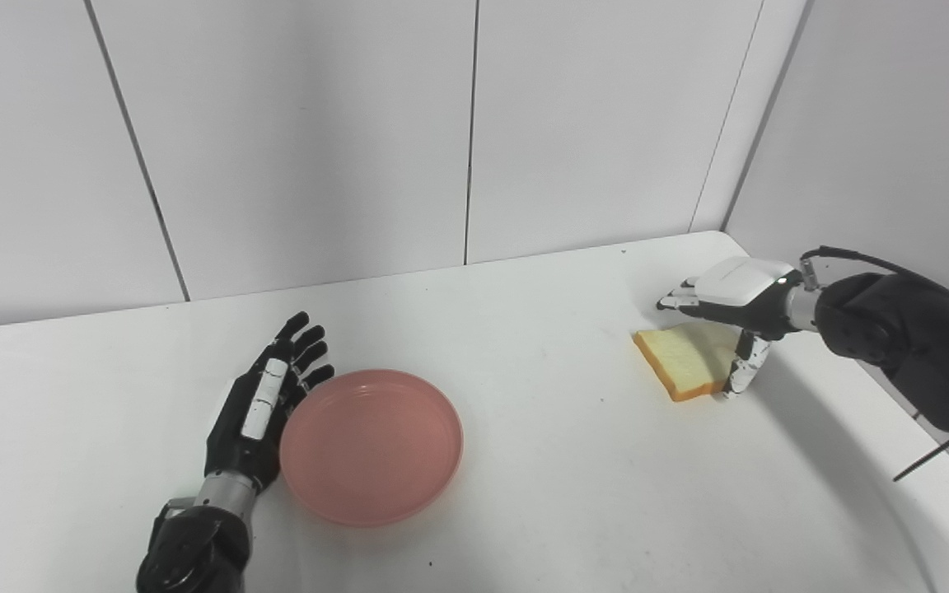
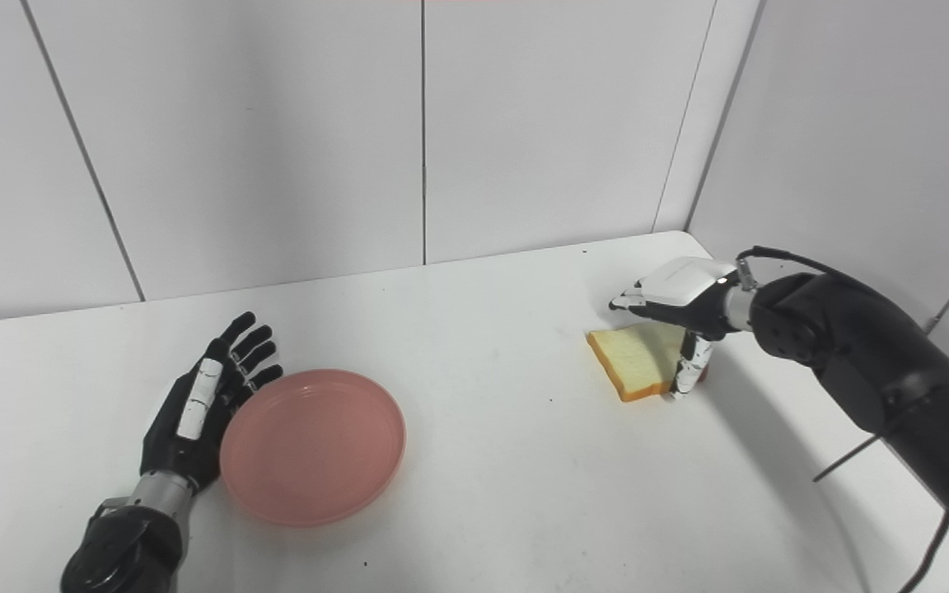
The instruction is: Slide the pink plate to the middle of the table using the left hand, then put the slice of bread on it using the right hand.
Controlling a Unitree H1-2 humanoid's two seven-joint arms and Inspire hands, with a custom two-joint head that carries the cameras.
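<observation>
The pink plate [image 1: 371, 445] lies flat on the white table [image 1: 557, 478], left of the table's middle. My left hand [image 1: 264, 408] stands edge-on against the plate's left rim, fingers straight and apart, holding nothing. At the right, the slice of bread [image 1: 684, 358] lies flat under my right hand [image 1: 734, 301]. That hand arches over the slice from above, thumb down at the slice's right edge and fingers spread past its far edge. Whether it grips the bread is not clear.
White wall panels [image 1: 474, 140] close the table at the back and at the right, meeting in a corner just behind the bread. The right forearm [image 1: 911, 338] runs along the table's right edge with a cable above it.
</observation>
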